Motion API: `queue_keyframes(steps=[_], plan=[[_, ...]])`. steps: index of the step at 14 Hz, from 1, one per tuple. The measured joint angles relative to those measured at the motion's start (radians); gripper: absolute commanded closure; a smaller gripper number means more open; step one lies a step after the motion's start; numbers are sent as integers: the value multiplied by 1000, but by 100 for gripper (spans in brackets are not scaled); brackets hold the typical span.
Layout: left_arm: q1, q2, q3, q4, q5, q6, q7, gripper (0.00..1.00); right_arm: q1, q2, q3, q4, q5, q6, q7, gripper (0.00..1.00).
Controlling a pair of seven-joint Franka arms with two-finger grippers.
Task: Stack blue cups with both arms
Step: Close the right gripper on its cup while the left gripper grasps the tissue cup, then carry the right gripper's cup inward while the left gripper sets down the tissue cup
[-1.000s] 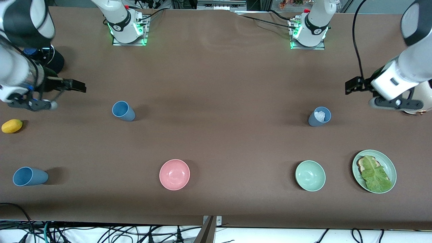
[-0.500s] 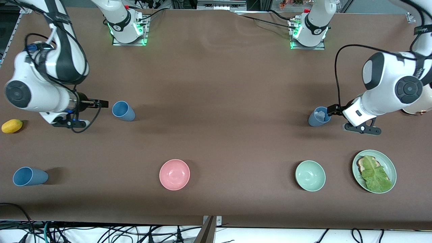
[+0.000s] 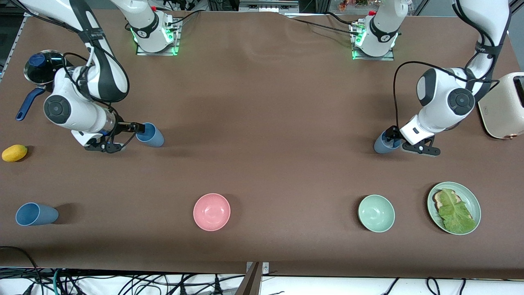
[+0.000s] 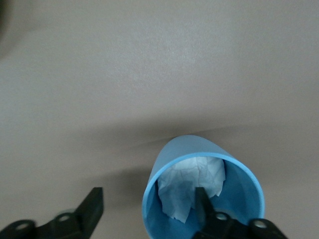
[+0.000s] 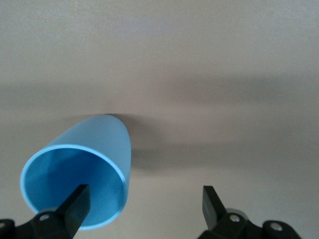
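Note:
Three blue cups stand on the brown table. One cup (image 3: pixel 152 137) is toward the right arm's end; it is empty in the right wrist view (image 5: pixel 97 142). My right gripper (image 3: pixel 137 128) is open at its rim (image 5: pixel 144 201), one finger over the mouth, the other outside. A second cup (image 3: pixel 380 145) toward the left arm's end holds crumpled white paper (image 4: pixel 192 181). My left gripper (image 3: pixel 392 135) is open astride its wall (image 4: pixel 148 209), one finger inside the cup (image 4: pixel 244 191). The third cup (image 3: pixel 36 214) stands nearer the front camera at the right arm's end.
A pink bowl (image 3: pixel 211 212), a mint-green bowl (image 3: pixel 376 213) and a green plate (image 3: pixel 473 200) with toast and lettuce sit near the front edge. A lemon (image 3: pixel 14 153) and a lidded pot (image 3: pixel 41 65) are at the right arm's end, a toaster (image 3: pixel 503 104) at the left arm's end.
Both arms swung in from the table's ends and came down. Each open gripper now sits at the rim of its blue cup. The cups have not moved.

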Motion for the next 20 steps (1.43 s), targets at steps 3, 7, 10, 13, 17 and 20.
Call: queue_keyframes(steps=[3,7,10,13,17,20], plan=[[-6,26,-3,1,0,11,0,100,1,0,0,-23,0,29,0,85],[-13,30,-5,24,0,3,-4,100,1,1,5,-24,0,31,0,100],[-16,26,-56,127,-1,-164,-61,100,3,2,18,-24,0,31,1,100],[-37,25,-172,277,-1,-345,-288,100,5,-4,24,-15,3,29,1,100],[-170,83,-279,352,-17,-370,-628,100,26,6,25,95,2,-86,11,100],[-301,196,-287,445,-93,-363,-735,100,80,43,26,289,3,-275,74,100]])
